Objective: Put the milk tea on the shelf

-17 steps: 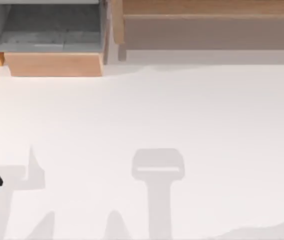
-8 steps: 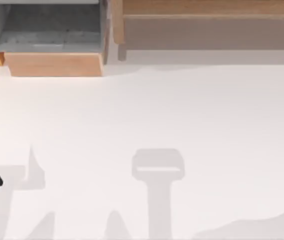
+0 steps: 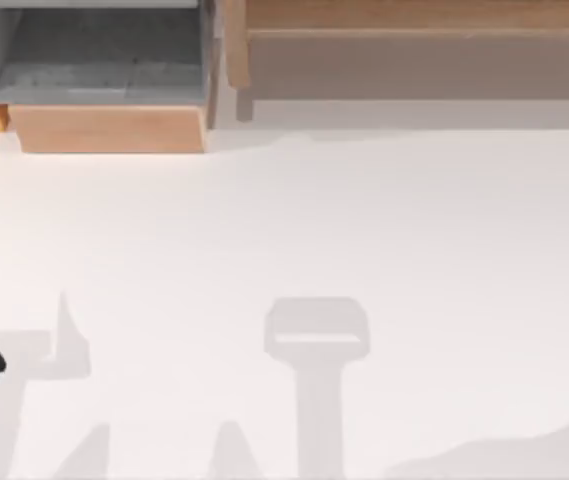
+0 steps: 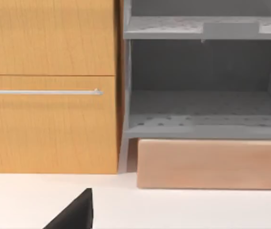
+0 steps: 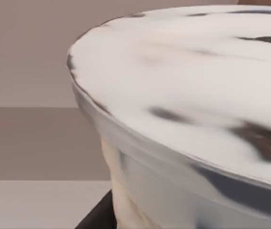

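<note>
The milk tea (image 5: 183, 119) is sitting close before the right claw; whether it is holding it, I cannot tell. Keep it upright while carrying to the shelf (image 3: 414, 50).

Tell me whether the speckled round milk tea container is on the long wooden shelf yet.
Not yet: the milk tea looms close before the right wrist camera, and the shelf top is bare in the top view.

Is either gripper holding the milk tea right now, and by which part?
Cannot be told: the milk tea sits right before the right wrist camera, only one fingertip showing.
</note>
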{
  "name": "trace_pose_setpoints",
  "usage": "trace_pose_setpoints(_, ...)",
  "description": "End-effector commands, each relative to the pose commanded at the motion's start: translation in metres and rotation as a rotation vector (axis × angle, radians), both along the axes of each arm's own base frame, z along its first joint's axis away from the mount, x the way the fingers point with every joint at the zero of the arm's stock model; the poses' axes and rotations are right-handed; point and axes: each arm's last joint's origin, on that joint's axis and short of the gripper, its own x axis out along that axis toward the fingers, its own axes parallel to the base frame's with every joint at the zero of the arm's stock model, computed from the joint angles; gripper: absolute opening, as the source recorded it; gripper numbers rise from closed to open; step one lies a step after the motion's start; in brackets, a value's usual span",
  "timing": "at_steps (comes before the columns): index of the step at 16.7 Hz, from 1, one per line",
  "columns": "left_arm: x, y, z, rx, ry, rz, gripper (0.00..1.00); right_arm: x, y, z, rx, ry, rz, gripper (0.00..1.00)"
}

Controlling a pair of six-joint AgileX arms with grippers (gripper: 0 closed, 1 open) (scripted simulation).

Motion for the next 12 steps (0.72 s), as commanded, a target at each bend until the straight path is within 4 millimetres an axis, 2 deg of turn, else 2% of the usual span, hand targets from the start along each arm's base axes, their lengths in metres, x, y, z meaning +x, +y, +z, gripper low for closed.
trace_pose_setpoints(3,0.0,0.0,0.0,0.0,0.0,0.0,1.0,0.0,0.0,0.0,0.0,0.0,0.0,0.02)
trace_pose_setpoints(12,0.0,0.0,0.0,0.0,0.0,0.0,1.0,-0.0005,-0.0008,0.0004,0.001,-0.001,-0.003,0.0)
